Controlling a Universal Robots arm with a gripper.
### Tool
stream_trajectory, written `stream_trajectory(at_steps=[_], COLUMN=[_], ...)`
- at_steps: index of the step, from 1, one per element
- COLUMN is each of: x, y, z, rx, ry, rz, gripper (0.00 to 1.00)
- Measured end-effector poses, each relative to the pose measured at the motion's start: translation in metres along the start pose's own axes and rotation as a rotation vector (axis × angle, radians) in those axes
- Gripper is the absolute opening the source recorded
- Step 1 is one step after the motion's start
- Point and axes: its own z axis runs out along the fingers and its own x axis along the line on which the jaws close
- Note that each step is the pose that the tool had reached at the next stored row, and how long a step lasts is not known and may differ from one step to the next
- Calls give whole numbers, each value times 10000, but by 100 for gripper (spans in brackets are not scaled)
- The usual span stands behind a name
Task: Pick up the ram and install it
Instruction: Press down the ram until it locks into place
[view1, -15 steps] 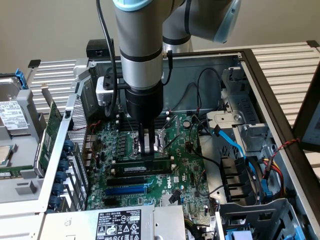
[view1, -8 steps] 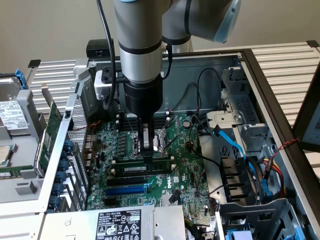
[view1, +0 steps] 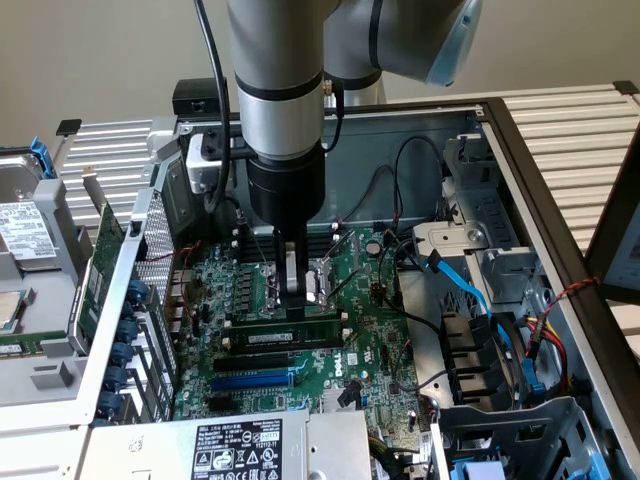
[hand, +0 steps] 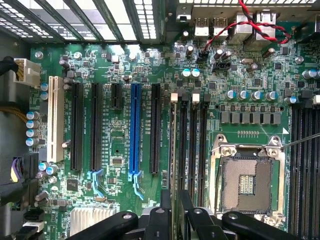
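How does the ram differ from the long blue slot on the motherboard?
The ram is a green stick with a white label; the blue slot is plain blue plastic. The ram stands on edge above the motherboard; the blue slot lies low on it. Both are long, narrow and parallel.

1. Soft, even light falls on the motherboard in the exterior view; the arm casts little shadow.
2. Wrist view: bright glare washes out the vent slats; the linkages at the frame's edge look soft.
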Motion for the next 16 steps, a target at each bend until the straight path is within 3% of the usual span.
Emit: stream_trajectory(at_steps=[12, 14, 16], x=[2, 2, 3], y=[46, 56, 70], z=[-31, -31, -31], rx=[-3, -2, -2], ry=[4, 4, 11], rz=[0, 0, -1], gripper=[21, 19, 10])
